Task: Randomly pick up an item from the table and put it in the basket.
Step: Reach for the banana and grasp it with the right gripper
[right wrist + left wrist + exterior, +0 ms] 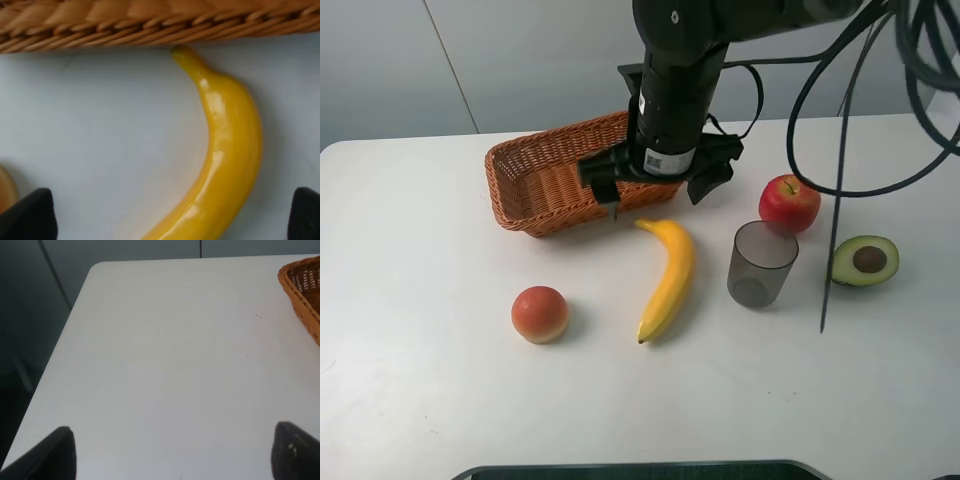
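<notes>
The left gripper (175,457) hovers with fingers spread over the flat white tabletop (165,350), holding nothing. At centre, the rectangular orange-brown wicker basket (535,175) appears empty, though the arm hides its right end. The long curved yellow banana (667,277) lies on the tabletop at the basket's 5 o'clock, its tip just beside the wicker wall. Above it hangs the right gripper (658,200), spread wide and empty. By the look of it, grasp, lift and drop are all yet to come.

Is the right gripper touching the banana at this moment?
Apart. The right wrist view shows bare table between the banana and both fingers of the open right gripper.
</notes>
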Robot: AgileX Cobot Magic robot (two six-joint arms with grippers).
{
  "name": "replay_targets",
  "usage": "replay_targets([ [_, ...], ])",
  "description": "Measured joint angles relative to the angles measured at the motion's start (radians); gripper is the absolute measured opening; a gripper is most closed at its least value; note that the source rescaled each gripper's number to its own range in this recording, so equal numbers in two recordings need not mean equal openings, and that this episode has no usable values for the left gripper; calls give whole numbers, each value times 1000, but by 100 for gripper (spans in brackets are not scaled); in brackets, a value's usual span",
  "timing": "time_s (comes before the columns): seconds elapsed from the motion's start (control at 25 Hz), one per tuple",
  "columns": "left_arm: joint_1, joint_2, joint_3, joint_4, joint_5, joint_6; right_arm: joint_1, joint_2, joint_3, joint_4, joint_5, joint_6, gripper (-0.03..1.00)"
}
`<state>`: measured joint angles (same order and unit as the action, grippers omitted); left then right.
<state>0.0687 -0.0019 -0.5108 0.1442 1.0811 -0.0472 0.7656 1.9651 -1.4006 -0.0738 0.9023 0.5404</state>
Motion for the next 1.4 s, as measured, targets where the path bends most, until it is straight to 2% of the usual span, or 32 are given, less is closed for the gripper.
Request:
replay_targets([
  [0.4,0,0,0,0,0,0,0,108,0,-20,-14,13,100],
  [0.88,0,0,0,0,0,0,-16,195,0,-91,-41,23,100],
  [1.24,0,0,0,0,0,0,-16,213,0,-93,-64,25,99],
  [1.28,0,0,0,0,0,0,-16,213,0,-93,-64,25,92],
  [1.32,0,0,0,0,0,0,-16,213,0,-93,-64,25,79],
  [1.36,0,0,0,0,0,0,-16,213,0,-93,-64,25,64],
  [1.4,0,0,0,0,0,0,-16,213,0,-93,-64,25,41],
])
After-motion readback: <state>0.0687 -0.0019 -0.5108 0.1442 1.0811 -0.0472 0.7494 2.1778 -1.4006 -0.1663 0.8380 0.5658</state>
